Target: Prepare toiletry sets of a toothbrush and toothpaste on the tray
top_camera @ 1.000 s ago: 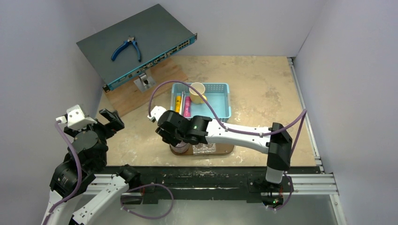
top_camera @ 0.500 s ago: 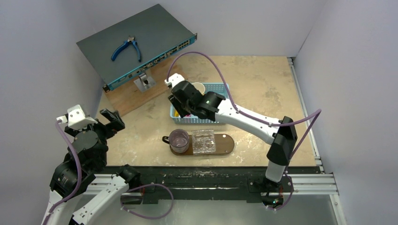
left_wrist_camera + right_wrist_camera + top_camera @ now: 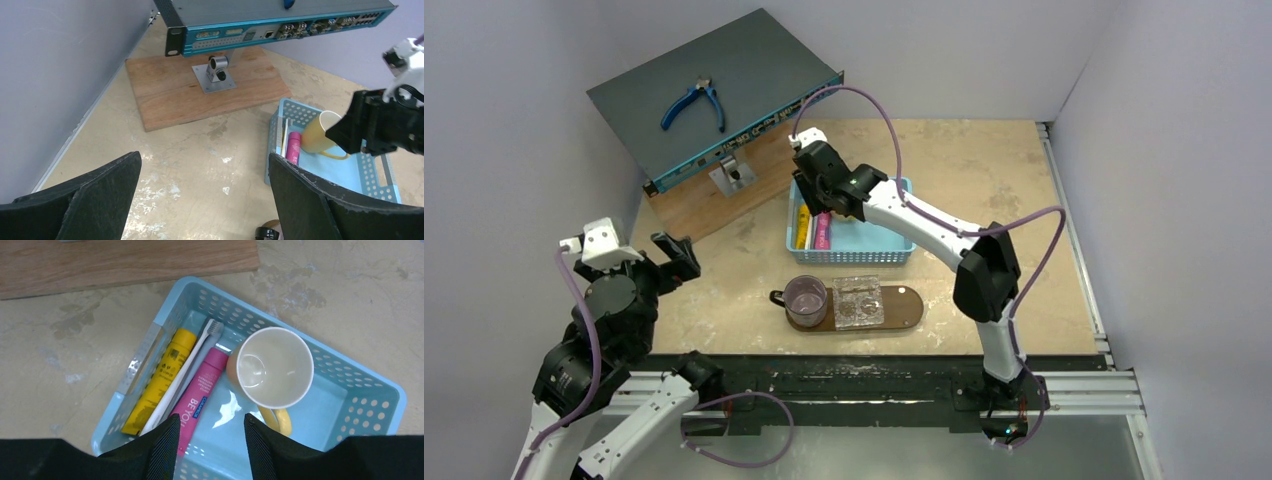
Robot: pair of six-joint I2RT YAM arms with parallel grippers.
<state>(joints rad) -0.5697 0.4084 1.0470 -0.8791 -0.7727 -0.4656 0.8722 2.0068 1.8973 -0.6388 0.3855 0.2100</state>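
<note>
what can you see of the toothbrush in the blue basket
The toothbrush is a slim white plastic-looking stick with a small grey bristle head. It lies flat in the blue basket, between the yellow toothpaste tube and the pink toothpaste tube, apparently touching both. Nothing grips it.

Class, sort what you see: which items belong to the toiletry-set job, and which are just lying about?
For the job: tray, toothbrush, pink toothpaste, yellow toothpaste.
Lying about: yellow mug, pliers, network switch, wooden board.
</note>
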